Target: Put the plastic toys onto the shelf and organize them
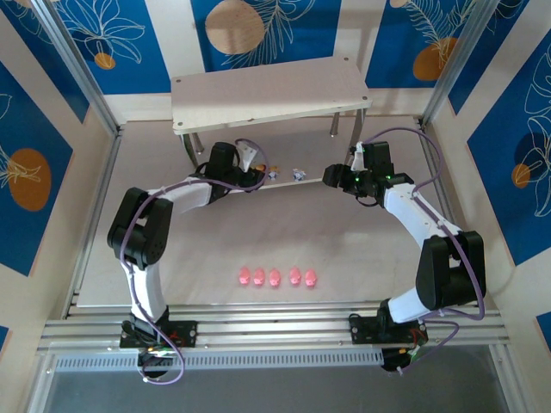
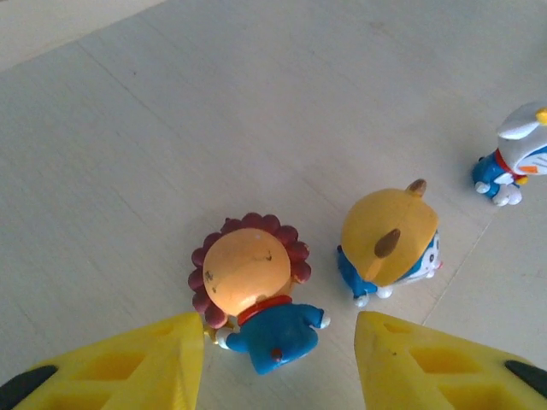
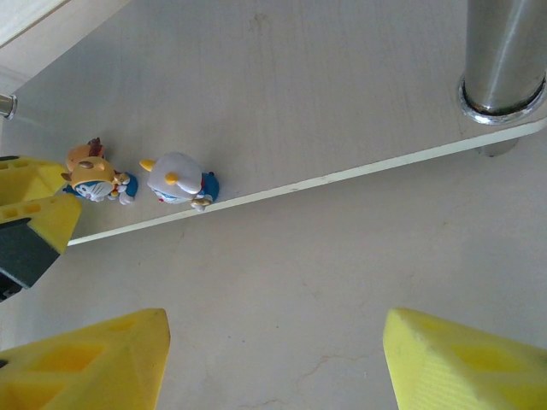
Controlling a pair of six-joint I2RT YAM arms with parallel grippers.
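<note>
Several pink pig toys (image 1: 275,277) lie in a row on the table in front of the shelf (image 1: 267,93). Three small figurines stand on the shelf's lower board (image 2: 214,111): one with an orange head and dark-red mane (image 2: 252,273), one in a yellow hood (image 2: 389,243), and a white and blue one (image 2: 513,158). My left gripper (image 2: 280,329) is open, its yellow fingers either side of the maned figurine's blue body. My right gripper (image 3: 273,329) is open over bare table in front of the board's edge, with nothing between its fingers.
A metal shelf leg (image 3: 504,60) stands on the lower board at the right. The shelf's top board overhangs the back of the work area. Blue patterned walls and metal posts (image 1: 77,77) enclose the table.
</note>
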